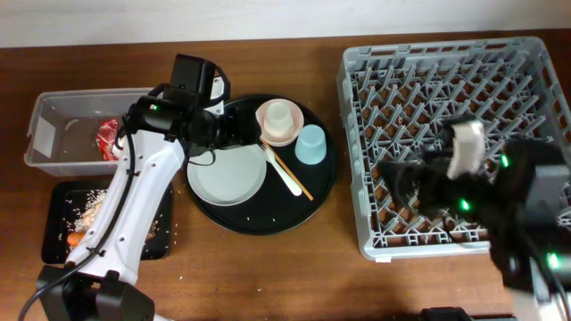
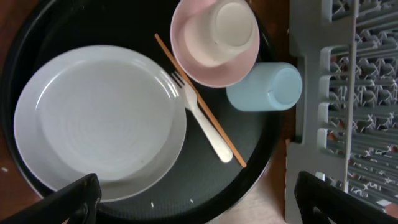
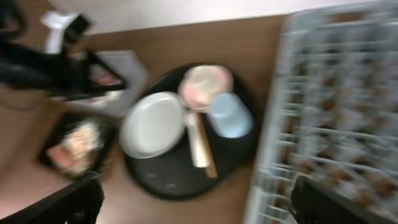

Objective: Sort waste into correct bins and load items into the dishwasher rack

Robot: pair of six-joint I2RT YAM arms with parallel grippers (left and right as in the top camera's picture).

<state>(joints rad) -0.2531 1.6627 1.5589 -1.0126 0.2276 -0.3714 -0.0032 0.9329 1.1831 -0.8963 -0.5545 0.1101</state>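
On the round black tray [image 1: 223, 214] lie a pale grey plate [image 1: 229, 174], a pinkish bowl [image 1: 268, 132] holding a small white cup [image 1: 280, 116], a light blue cup [image 1: 310, 144] standing upside down, a white fork [image 1: 284, 172] and chopsticks [image 1: 299, 183]. My left gripper [image 1: 234, 132] hovers open and empty over the tray's far left; its view shows the plate [image 2: 99, 124], bowl [image 2: 214, 68], blue cup [image 2: 267, 87] and fork [image 2: 205, 121]. My right gripper [image 1: 401, 183] is open and empty over the grey rack [image 1: 446, 89]; its view is blurred.
The clear tub [image 1: 53, 134] at the far left holds a red wrapper [image 1: 109, 138]. The shallow black tray [image 1: 62, 201] in front of it holds pale crumbs [image 1: 89, 209] and a carrot piece [image 1: 76, 238]. A few crumbs lie on the round tray's front.
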